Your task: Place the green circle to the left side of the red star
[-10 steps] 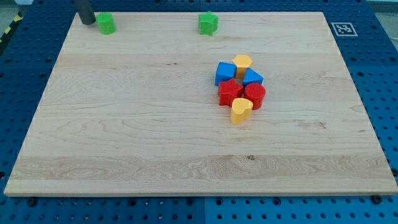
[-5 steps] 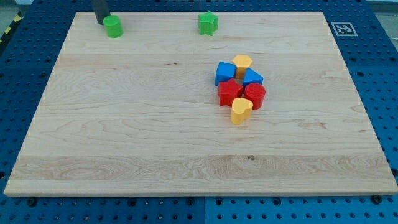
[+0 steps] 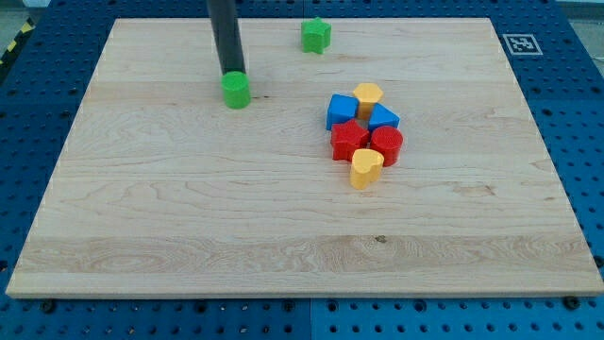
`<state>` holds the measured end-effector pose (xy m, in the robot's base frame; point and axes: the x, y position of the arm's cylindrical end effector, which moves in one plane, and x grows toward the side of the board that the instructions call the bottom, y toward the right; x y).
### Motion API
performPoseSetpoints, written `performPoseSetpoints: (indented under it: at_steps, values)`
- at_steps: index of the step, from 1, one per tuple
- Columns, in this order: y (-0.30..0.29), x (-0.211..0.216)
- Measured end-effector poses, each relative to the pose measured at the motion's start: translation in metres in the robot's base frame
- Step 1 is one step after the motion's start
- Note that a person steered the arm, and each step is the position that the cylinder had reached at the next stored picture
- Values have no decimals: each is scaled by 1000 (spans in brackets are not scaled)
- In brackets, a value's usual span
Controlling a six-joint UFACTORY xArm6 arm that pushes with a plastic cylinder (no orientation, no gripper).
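Note:
The green circle (image 3: 236, 91) lies on the wooden board, left of the cluster and a little above its level. My tip (image 3: 231, 73) touches the circle's upper edge, with the dark rod rising to the view's top. The red star (image 3: 348, 141) sits in the cluster right of centre, with bare board between it and the green circle.
Around the red star are a blue block (image 3: 341, 111), a yellow block (image 3: 368, 96), a blue triangle (image 3: 382, 118), a red round block (image 3: 386, 145) and a yellow heart (image 3: 366, 168). A green star (image 3: 316, 36) lies near the top edge. The board (image 3: 189, 227) sits on a blue pegboard.
My tip has pushed the green circle from the board's top left corner down and to the right, towards the cluster. The other blocks have not moved.

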<state>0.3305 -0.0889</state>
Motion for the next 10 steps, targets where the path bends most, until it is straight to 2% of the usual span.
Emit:
performPoseSetpoints:
  at_steps: [1,2,4,6,8,10]
  values:
    - [22,23]
    - [25,25]
    - [-5,26]
    - [-17,51]
    - [-58,52]
    - [-65,71]
